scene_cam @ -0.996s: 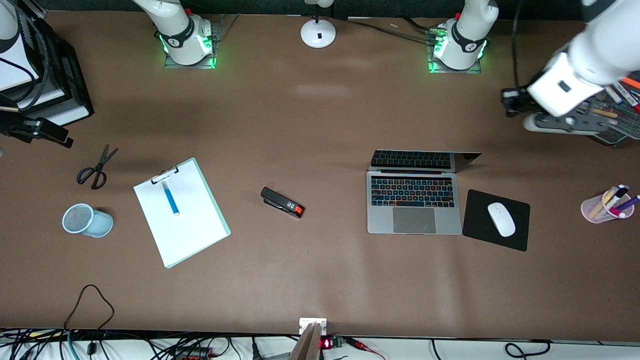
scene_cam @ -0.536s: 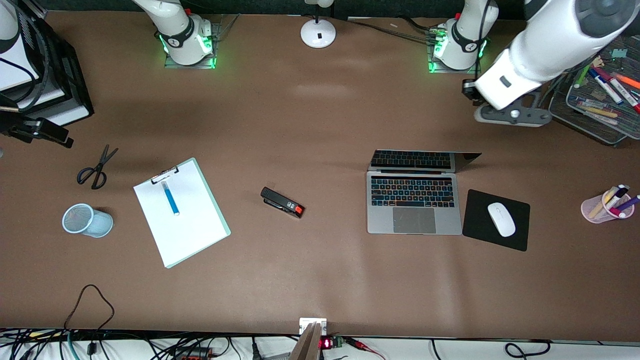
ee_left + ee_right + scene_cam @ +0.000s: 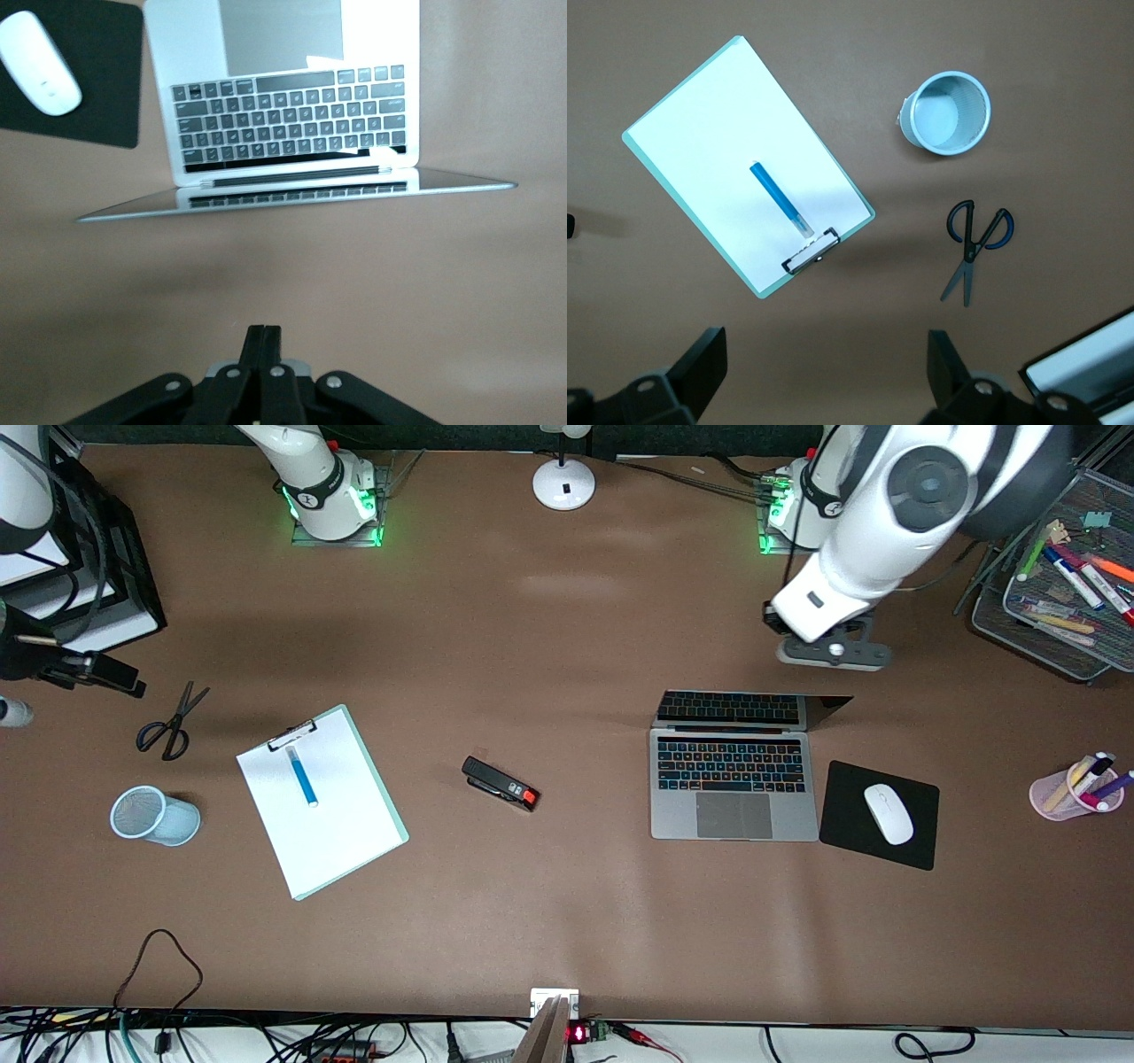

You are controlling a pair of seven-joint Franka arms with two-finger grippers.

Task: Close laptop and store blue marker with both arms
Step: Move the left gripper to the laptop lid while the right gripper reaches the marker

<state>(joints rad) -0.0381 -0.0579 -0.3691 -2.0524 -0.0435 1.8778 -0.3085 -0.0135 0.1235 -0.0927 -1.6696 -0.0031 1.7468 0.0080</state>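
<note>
Slim silver-grey laptop [image 3: 733, 788] with black keys: open on the brown table, beside a black mouse pad [image 3: 879, 815]; left gripper [image 3: 263, 347], fingers pressed together, hovers above bare table near its raised lid. Short bright-blue marker [image 3: 302, 776]: lying on a white clipboard [image 3: 321, 801] toward the right arm's end; right gripper [image 3: 824, 372], fingers spread wide, hangs high above there.

The left arm [image 3: 895, 505] reaches from its base at the upper right of the front view down toward the frame's centre right, a dark round joint facing the camera. The left gripper [image 3: 263, 359] hangs in the air, its two black fingers pressed together at the bottom centre of the left wrist view. The right arm [image 3: 301, 460] rises from its base at the upper left. The right gripper [image 3: 824, 376] hangs high, fingers [image 3: 700, 363] spread wide at the bottom of the right wrist view.
</note>
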